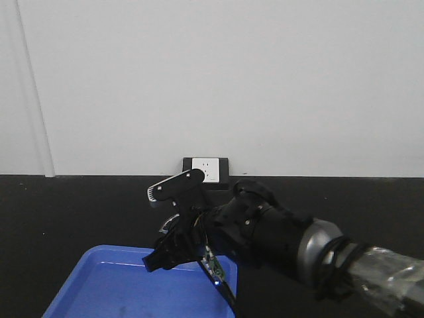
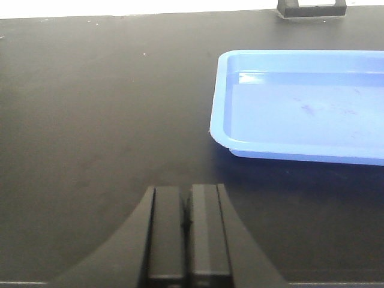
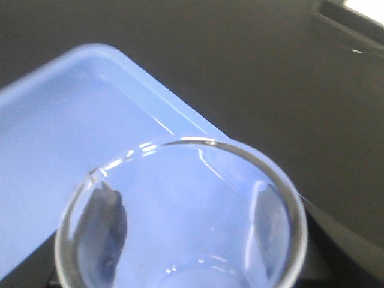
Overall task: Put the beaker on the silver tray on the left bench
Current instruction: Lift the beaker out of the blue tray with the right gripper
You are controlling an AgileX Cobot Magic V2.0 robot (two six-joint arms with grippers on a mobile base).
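The beaker (image 3: 180, 222) is a clear glass cylinder, seen from above in the right wrist view with its flared rim filling the lower frame. My right gripper (image 3: 186, 237) is shut on it; dark fingers (image 3: 105, 231) show through the glass on both sides. It is held above the near corner of a blue plastic tray (image 3: 60, 120). In the front view my right gripper (image 1: 173, 246) hangs over that tray (image 1: 99, 285). My left gripper (image 2: 186, 207) is shut and empty over bare black worktop (image 2: 90, 120). The silver tray and the left bench are out of view.
A black-and-white socket box (image 1: 206, 171) stands at the back of this worktop against the white wall, also in the left wrist view (image 2: 312, 7). The blue tray (image 2: 219, 90) lies to the right of my left gripper and holds nothing.
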